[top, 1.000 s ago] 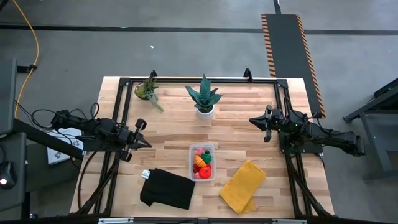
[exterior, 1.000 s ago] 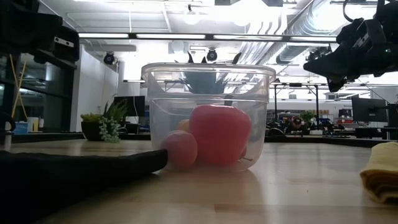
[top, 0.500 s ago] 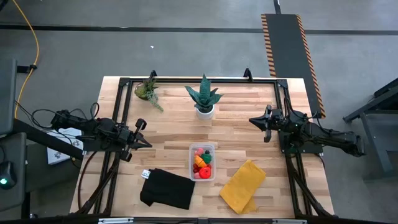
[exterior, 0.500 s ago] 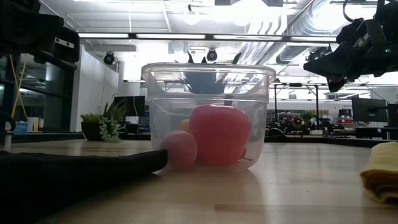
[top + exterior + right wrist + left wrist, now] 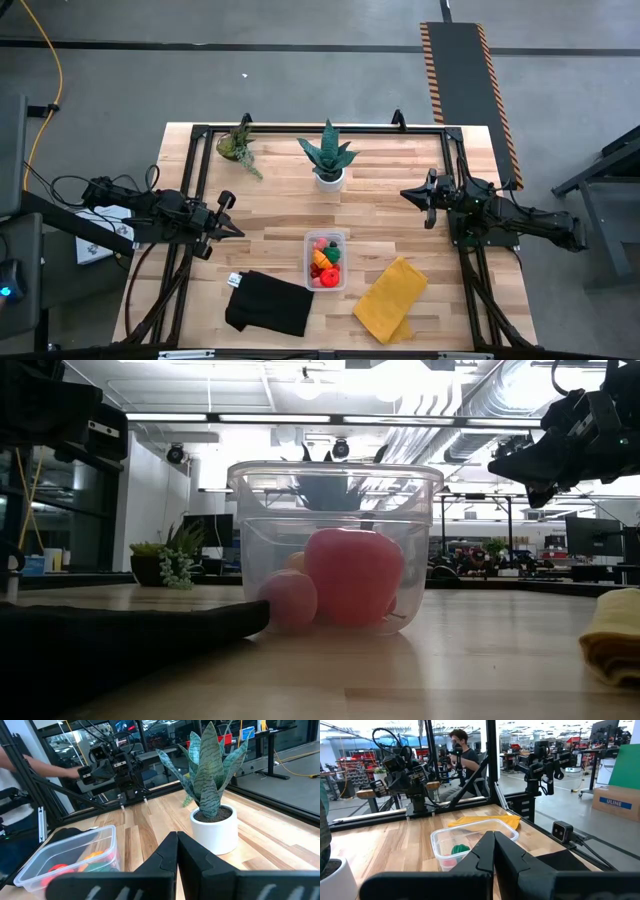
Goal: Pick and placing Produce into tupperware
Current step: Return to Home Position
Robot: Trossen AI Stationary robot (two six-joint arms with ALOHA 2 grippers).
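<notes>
Produce [image 5: 325,263] in tupperware [image 5: 309,250]; left gripper [image 5: 237,230], right gripper [image 5: 404,193] both pressed together, well apart; cardboard box [image 5: 618,803] reads ULINE.

On my overhead view the small toy produce [image 5: 324,262] in the clear rectangular plastic tupperware [image 5: 326,233] is too small for me to name piece by piece. At table height the big red fruit [image 5: 353,575] hides whatever lies behind it. The blurred black cloth [image 5: 100,650] runs off the lower left, the yellow cloth [image 5: 612,635] off the right edge. In its own wrist view the left gripper [image 5: 493,836] covers part of the tupperware.
</notes>
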